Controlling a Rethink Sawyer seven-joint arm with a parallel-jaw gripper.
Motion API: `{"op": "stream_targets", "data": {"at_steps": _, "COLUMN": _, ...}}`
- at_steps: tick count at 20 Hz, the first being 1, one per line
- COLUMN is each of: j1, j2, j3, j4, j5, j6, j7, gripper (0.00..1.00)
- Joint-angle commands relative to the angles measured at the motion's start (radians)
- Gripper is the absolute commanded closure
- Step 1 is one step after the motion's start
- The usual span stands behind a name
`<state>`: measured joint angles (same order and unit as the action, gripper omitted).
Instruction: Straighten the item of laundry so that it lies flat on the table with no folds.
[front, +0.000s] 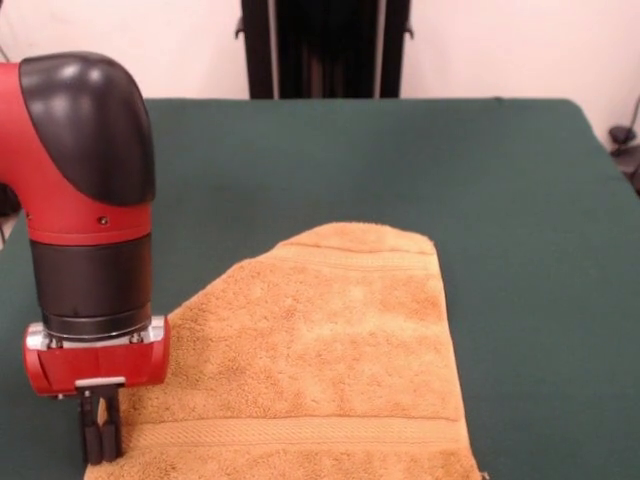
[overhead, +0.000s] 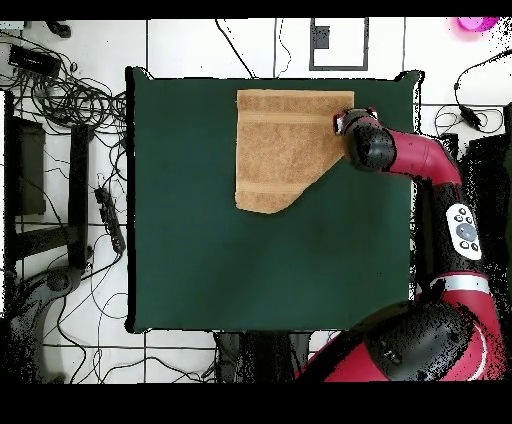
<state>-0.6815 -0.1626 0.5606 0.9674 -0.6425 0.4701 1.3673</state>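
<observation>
The towel (front: 320, 370) lies on the near half of the green counter (front: 520, 200) in the front view, running right off the near edge of the picture, and it is not flat yet. Its far left corner is turned over, so that side runs as a long slant instead of a square corner. The overhead view agrees: three clean corners and one cut off on the diagonal.

Now the hand (front: 100, 440) is down at the towel's near left edge, right where that slant meets the cloth, fingers drawn together and pointing down at a tilt, their tips at the terry. Whether they have any cloth pinched, I can't say; the tips are hard to read. The placement makes sense, I'd judge: from that edge the folded flap can be drawn out to the left and laid flat.
</observation>
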Motion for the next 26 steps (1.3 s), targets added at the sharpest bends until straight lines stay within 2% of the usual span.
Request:
{"op": "stream_targets", "data": {"at_steps": 1, "j1": 0.005, "j2": -0.035, "j3": 0.029, "j4": 0.216, "j5": 0.015, "j6": 0.036, "j7": -0.057, "gripper": 1.0}}
{"op": "stream_targets", "data": {"at_steps": 8, "j1": 0.018, "j2": -0.121, "j3": 0.002, "j4": 0.287, "j5": -0.012, "j6": -0.009, "j7": -0.013, "gripper": 1.0}}
{"op": "stream_targets", "data": {"at_steps": 12, "j1": -0.001, "j2": -0.173, "j3": 0.018, "j4": 0.339, "j5": -0.029, "j6": -0.003, "j7": -0.066, "gripper": 1.0}}
{"op": "stream_targets", "data": {"at_steps": 16, "j1": 0.038, "j2": -0.223, "j3": -0.023, "j4": 0.354, "j5": -0.066, "j6": -0.017, "j7": -0.037, "gripper": 1.0}}
{"op": "stream_targets", "data": {"at_steps": 21, "j1": 0.087, "j2": -0.255, "j3": -0.072, "j4": 0.329, "j5": -0.061, "j6": 0.091, "j7": -0.015, "gripper": 1.0}}
{"op": "stream_targets", "data": {"at_steps": 26, "j1": 0.125, "j2": -0.249, "j3": -0.103, "j4": 0.27, "j5": -0.085, "j6": 0.206, "j7": -0.115, "gripper": 1.0}}
